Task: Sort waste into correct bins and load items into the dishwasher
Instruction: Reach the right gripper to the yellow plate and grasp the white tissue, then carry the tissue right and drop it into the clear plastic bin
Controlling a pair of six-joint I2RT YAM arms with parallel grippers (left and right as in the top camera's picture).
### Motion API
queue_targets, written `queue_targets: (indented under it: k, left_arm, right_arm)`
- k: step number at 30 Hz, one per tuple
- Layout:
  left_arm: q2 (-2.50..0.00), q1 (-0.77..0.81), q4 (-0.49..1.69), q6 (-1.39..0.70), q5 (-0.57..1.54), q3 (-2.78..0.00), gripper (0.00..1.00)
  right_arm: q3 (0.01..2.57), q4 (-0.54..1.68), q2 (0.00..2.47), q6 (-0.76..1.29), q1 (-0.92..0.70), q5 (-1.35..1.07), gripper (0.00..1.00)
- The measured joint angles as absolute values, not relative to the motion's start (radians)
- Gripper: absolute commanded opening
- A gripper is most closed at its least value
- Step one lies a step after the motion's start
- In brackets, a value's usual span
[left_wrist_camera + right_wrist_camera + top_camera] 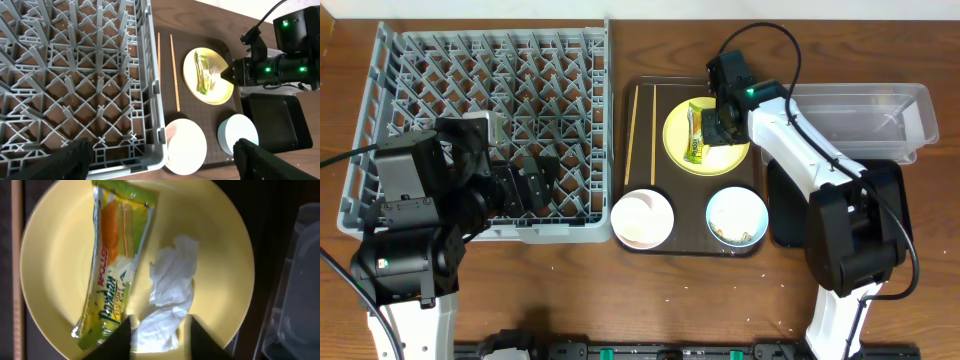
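On the round yellow plate (55, 255) lie a yellow-green-orange snack wrapper (112, 265) and a crumpled white tissue (172, 285). My right gripper (162, 335) is down over the plate (678, 150), its two fingers closed against the sides of the tissue. The wrapper (695, 135) lies just left of it, untouched. My left gripper (162, 157) hangs wide open and empty above the front right corner of the grey dish rack (480, 100). Two thin chopsticks (631, 135), a white bowl (642, 218) and a light blue bowl (737, 216) with pale scraps rest on the brown tray (645, 100).
A clear plastic box (865, 115) stands right of the brown tray, with a black tray (785, 215) in front of it, partly under my right arm. The rack beside my left arm is empty.
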State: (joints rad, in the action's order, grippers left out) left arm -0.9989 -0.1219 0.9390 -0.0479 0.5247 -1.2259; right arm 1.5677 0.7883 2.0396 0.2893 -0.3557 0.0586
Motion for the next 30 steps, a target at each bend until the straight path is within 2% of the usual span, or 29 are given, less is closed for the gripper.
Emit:
queue_targets:
  k: [4, 7, 11, 14, 17, 22, 25, 30]
  left_arm:
    - [-0.999, -0.122, 0.939, -0.048, 0.525, -1.226, 0.91]
    - [-1.000, -0.122, 0.939, -0.048, 0.525, -1.226, 0.91]
    - [-1.000, -0.122, 0.939, -0.048, 0.525, -1.226, 0.91]
    - [-1.000, -0.122, 0.939, -0.048, 0.525, -1.226, 0.91]
    - [-1.000, -0.122, 0.939, -0.048, 0.525, -1.226, 0.91]
    - [-1.000, -0.122, 0.939, -0.048, 0.525, -1.226, 0.91]
    - [-1.000, -0.122, 0.939, -0.048, 0.525, -1.226, 0.91]
    - [-1.000, -0.122, 0.939, -0.048, 0.524, -1.226, 0.91]
  right_arm:
    - [1.552, 0.786, 2.040, 0.302, -0.356, 0.081, 0.51]
    - [1.498, 0.722, 2.040, 0.314, -0.356, 0.087, 0.45]
    - [1.411, 0.634, 2.040, 0.331, -0.356, 0.082, 0.44]
    - [1.347, 0.572, 2.040, 0.351, -0.356, 0.081, 0.36]
    - [1.335, 0.552, 2.033, 0.374, -0.356, 0.086, 0.20]
    - [1.335, 0.561, 2.029, 0.373, -0.356, 0.086, 0.12]
    - [1.353, 0.616, 2.026, 0.353, -0.356, 0.079, 0.01]
    - [1.499, 0.769, 1.969, 0.327, -0.344, 0.072, 0.01]
